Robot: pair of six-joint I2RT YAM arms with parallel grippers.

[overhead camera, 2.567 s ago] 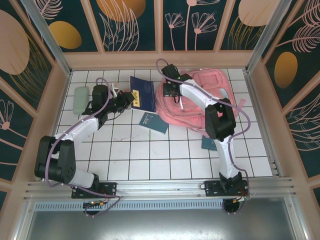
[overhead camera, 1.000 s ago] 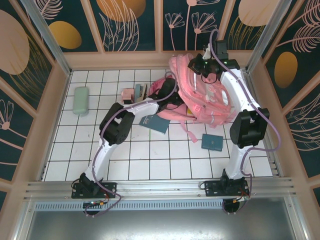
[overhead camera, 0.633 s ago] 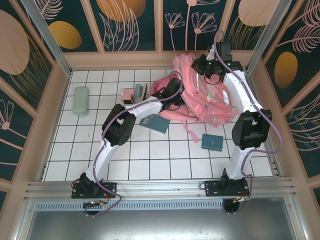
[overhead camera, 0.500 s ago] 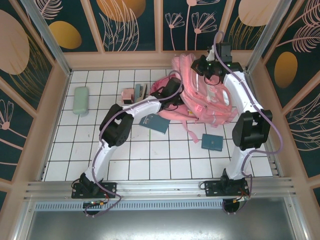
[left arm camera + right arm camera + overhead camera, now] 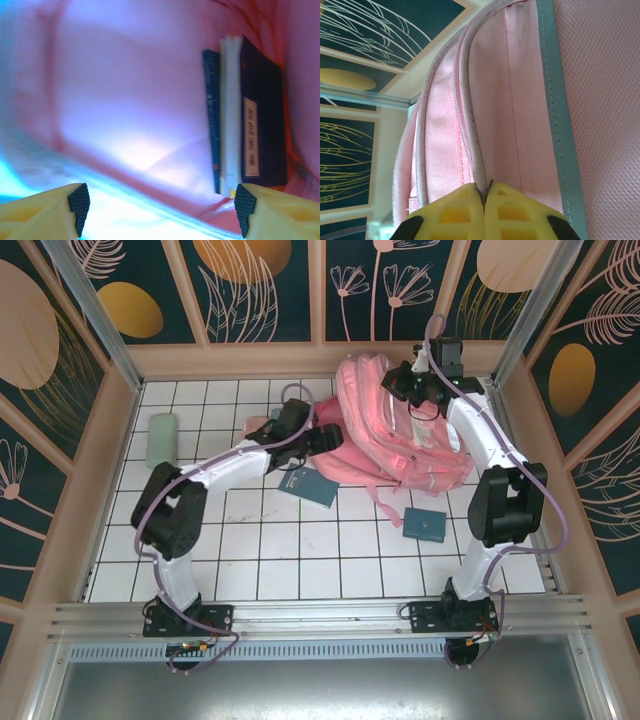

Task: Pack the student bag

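- Top external: student bag (image 5: 392, 445) lies on its side at the far right of the tiled table (image 5: 300, 560), mouth facing left.
- Left gripper (image 5: 328, 435) sits at the bag's mouth. In the left wrist view its fingertips (image 5: 76, 201) stand wide apart with nothing between them.
- Inside the bag, a dark book (image 5: 262, 115) rests against the bag's right inner wall, white page edges showing.
- The book's cover carries a pale label (image 5: 250, 137) with writing running sideways, too blurred to read.
- Right gripper (image 5: 408, 380) is at the bag's far top edge. In the right wrist view the gripper (image 5: 484, 192) is pinched closed on a pink seam of the bag.
- A pale grey-green stripe (image 5: 555, 100) runs along the bag fabric just right of that seam. No brand readable.
- Teal notebook (image 5: 308, 486) touches the bag's near left edge; its cover mark is unreadable.
- Second teal book (image 5: 425, 524) lies near the bag's near side, by a loose strap.
- Green case (image 5: 160, 440) lies well apart, left of the bag.
- Left arm crosses in front of a small pink item (image 5: 257, 427) left of the bag.
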